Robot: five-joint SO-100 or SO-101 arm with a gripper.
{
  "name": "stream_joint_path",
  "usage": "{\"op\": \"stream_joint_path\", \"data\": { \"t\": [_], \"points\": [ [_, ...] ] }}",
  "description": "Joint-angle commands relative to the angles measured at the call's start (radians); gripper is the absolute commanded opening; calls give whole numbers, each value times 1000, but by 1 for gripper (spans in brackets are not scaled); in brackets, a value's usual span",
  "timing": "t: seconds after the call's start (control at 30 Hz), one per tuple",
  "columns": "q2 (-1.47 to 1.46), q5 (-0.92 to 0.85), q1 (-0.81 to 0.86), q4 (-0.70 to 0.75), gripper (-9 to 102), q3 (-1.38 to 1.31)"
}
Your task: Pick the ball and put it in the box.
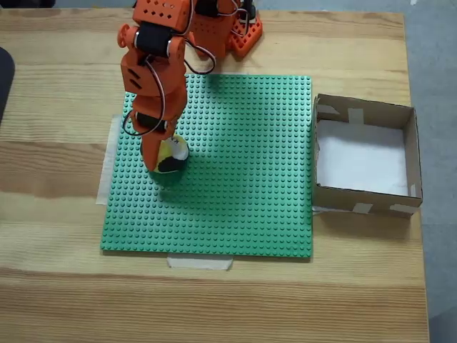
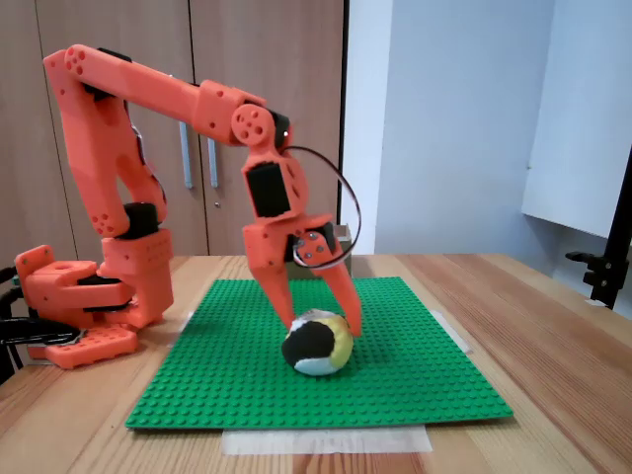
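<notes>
On the green studded mat (image 2: 395, 346) we see the ball (image 2: 317, 343) resting, toward the mat's left side in the fixed view from above (image 1: 171, 158), with the orange arm (image 2: 158, 89) bent down over it. Our claw (image 2: 321, 329) stands spread about as wide as the ball, one finger (image 2: 278, 296) at its left and the other at its upper right in the fixed view from the side, though we cannot tell whether they press on it. We find the box (image 1: 410, 153) on the desk (image 1: 57, 286) just beside the mat's right edge, well apart from the ball.
</notes>
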Motion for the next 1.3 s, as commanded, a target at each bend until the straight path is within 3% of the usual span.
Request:
{"op": "stream_joint_path", "data": {
  "t": [0.0, 0.27, 0.5, 0.57, 0.83, 1.27],
  "points": [
    [3, -6, -17, -18, 31, -5],
    [8, -23, -11, -52, 25, -6],
    [18, -38, -9, -61, 9, -18],
    [18, -23, -6, -54, -1, -29],
    [20, -28, -6, 0, -1, -110],
    [23, -41, -103, 233, -1, -518]
  ]
}}
